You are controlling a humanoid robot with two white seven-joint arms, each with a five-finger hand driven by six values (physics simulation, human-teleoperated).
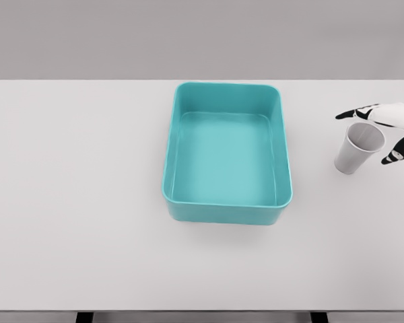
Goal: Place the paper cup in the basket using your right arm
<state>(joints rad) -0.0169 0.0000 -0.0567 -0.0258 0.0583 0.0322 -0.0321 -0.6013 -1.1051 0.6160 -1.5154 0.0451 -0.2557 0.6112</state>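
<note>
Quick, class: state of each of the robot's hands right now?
Left hand: not in view.
Right hand: fingers spread around the paper cup, not clearly closed on it; open.

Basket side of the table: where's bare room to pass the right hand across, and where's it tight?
Bare tabletop spreads left of the teal basket, in front of it, and in the strip between basket and paper cup. The basket's inside holds nothing. It is tight only at the right edge, where the right hand brackets the tilted cup.
</note>
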